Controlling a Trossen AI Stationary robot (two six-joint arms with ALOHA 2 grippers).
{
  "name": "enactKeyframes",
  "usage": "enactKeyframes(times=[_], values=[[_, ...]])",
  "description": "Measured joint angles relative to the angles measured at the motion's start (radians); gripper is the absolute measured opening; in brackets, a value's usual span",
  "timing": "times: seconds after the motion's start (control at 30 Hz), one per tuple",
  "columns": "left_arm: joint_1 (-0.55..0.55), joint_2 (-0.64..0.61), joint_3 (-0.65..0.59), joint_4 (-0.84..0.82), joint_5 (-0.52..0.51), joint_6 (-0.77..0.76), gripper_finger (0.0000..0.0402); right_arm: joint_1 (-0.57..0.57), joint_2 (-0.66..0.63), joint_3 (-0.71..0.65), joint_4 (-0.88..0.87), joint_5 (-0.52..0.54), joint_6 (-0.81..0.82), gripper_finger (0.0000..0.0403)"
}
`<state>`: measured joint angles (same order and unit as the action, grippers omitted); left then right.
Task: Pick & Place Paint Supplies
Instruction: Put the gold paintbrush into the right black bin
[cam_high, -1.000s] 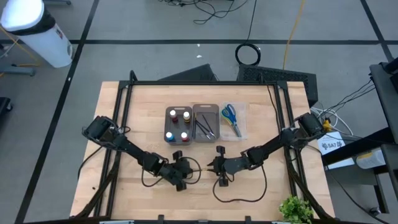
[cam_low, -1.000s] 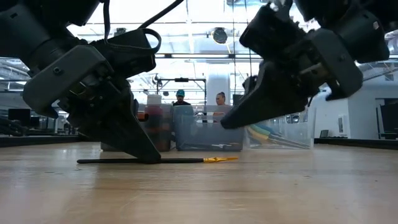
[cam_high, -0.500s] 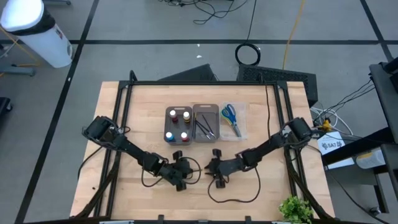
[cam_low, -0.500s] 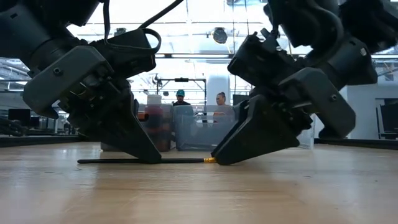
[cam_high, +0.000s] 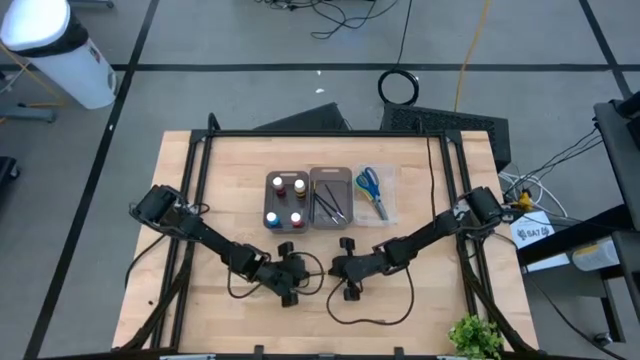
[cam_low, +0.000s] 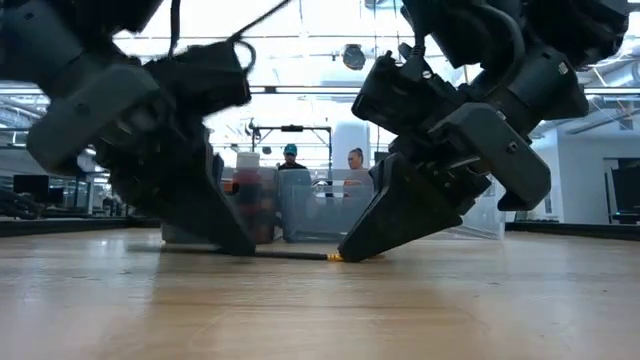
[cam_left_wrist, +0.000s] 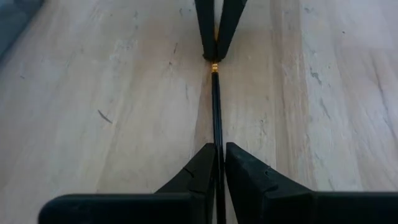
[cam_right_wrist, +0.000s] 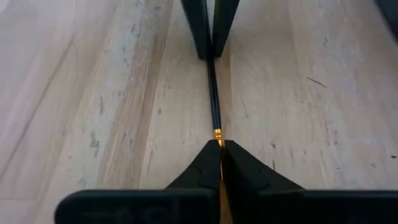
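A thin dark-handled brush (cam_high: 318, 268) with a gold ferrule lies on the table's near middle, between my two grippers. My left gripper (cam_high: 303, 268) is shut on its handle, and the left wrist view shows those fingers (cam_left_wrist: 219, 155) closed around the stick. My right gripper (cam_high: 333, 268) faces it and is shut at the ferrule end (cam_right_wrist: 217, 134). In the low view both grippers slant down to the brush (cam_low: 290, 254). The paint bottles (cam_high: 285, 200), more brushes (cam_high: 330, 203) and the scissors (cam_high: 372, 188) rest in their trays farther back. My left gripper pinches the brush's dark handle (cam_left_wrist: 216, 140) between its two fingers, slanting down from the table's left and lying along the stick. The brush lies level at the tabletop. My right gripper pinches the brush at the bristle end of the gold ferrule (cam_right_wrist: 217, 135), slanting down from the table's right, fingers (cam_low: 350, 245) along the brush. Its fingertips reach the tabletop (cam_low: 345, 256).
Three trays stand in a row at the table's far middle: a grey one with bottles (cam_high: 268, 182), a grey one with brushes (cam_high: 318, 178) and a clear one with scissors (cam_high: 390, 205). Cables loop on the near table (cam_high: 370, 318). People (cam_low: 355, 160) stand in the room beyond.
My right gripper has moved toward the table's left and down, from above and to the right of the brush to its ferrule end at the tabletop. The left gripper has stayed on the handle and shows blurred now.
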<state>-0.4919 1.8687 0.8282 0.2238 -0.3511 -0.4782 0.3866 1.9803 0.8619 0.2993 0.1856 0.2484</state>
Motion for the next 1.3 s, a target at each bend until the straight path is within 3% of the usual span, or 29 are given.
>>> enactKeyframes(times=[0.4,0.53,0.67,0.77,0.83,0.9,1.1,1.3], values=[[-0.119,-0.29,0.046,0.026,-0.044,0.209,0.0046,0.016,-0.155,-0.006,0.145,0.02,-0.024,0.0],[-0.162,-0.335,0.047,0.029,-0.121,0.266,0.0046,0.018,-0.243,-0.004,0.159,0.152,-0.001,0.0],[-0.178,-0.346,0.047,0.038,-0.155,0.288,0.0047,0.006,-0.333,-0.004,0.137,0.383,0.057,0.0],[-0.177,-0.34,0.047,0.031,-0.147,0.284,0.0047,-0.031,-0.385,-0.002,0.034,0.558,0.113,0.0],[-0.17,-0.337,0.047,0.033,-0.148,0.267,0.0047,-0.067,-0.404,-0.003,-0.067,0.619,0.168,0.0],[-0.168,-0.334,0.047,0.025,-0.147,0.264,0.0047,-0.113,-0.41,-0.003,-0.117,0.614,0.225,0.0],[-0.164,-0.335,0.047,0.025,-0.148,0.263,0.0047,-0.232,-0.374,-0.003,-0.14,0.448,0.276,0.0],[-0.163,-0.335,0.047,0.028,-0.148,0.262,0.0047,-0.268,-0.373,-0.002,-0.14,0.438,0.34,0.0038]])
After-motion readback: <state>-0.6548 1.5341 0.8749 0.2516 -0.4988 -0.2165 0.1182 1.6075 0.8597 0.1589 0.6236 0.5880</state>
